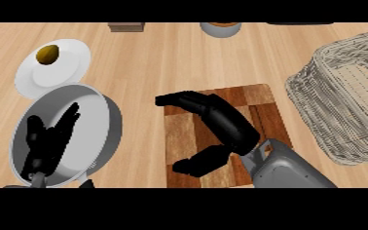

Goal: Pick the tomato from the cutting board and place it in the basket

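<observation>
The wooden cutting board [253,96] lies in the middle of the counter. My right hand [233,126] hovers over it, open. Its fingers stretch left past the board's upper left corner and its thumb points left near the board's lower edge. Bare board shows in the gap between them. No tomato is visible; the hand and forearm hide part of the board. The wire basket [327,102] stands at the right edge, right of the board. My left hand [45,143] rests open at the lower left, fingers up.
A round metal pan [101,122] sits under my left hand. Behind it a white plate [68,66] carries a brown-yellow item [48,54]. At the counter's far edge stand a brown block [126,26] and a grey bowl [220,28].
</observation>
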Robot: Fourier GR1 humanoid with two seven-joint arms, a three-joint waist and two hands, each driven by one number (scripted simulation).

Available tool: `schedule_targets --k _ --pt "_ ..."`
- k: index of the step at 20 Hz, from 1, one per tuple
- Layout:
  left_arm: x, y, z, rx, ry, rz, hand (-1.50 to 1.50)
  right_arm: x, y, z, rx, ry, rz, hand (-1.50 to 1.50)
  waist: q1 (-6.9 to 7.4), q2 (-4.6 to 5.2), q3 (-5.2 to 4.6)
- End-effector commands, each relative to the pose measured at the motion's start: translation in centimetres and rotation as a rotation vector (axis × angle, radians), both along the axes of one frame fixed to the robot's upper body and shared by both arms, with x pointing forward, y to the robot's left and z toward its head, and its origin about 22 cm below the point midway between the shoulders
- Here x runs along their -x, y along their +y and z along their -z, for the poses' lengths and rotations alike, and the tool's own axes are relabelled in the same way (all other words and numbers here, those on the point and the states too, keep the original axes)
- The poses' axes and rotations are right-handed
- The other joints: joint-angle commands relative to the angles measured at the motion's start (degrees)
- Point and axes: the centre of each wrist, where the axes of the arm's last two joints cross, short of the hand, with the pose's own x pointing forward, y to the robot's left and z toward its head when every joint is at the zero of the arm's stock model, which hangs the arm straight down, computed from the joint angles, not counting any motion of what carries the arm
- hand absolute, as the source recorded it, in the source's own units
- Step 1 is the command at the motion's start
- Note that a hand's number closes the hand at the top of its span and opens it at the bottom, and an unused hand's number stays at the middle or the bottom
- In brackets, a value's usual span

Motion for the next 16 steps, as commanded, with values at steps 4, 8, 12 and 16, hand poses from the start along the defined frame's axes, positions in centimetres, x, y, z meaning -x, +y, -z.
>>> schedule_targets --k 4,8,12,16 --pt "2.2 -0.5 2.7 0.023 0.128 -0.043 0.0 -2.4 -2.7 -9.6 0.412 -0.271 0.21 -1.5 -1.54 0.06 -1.14" --pt "2.4 -1.0 2.7 0.03 0.124 -0.047 0.0 -1.4 -3.9 -15.1 0.58 -0.27 0.186 -1.5 -1.79 0.19 -1.04" --pt "3.3 -1.3 3.0 0.05 0.135 -0.049 0.0 -1.7 -5.9 -18.7 0.756 -0.215 0.134 -1.5 -0.93 0.52 -1.0" --pt "4.2 -1.3 3.1 0.062 0.138 -0.028 0.0 -1.7 -6.8 -20.8 0.927 -0.115 0.079 -1.5 -0.5 0.4 -1.04"
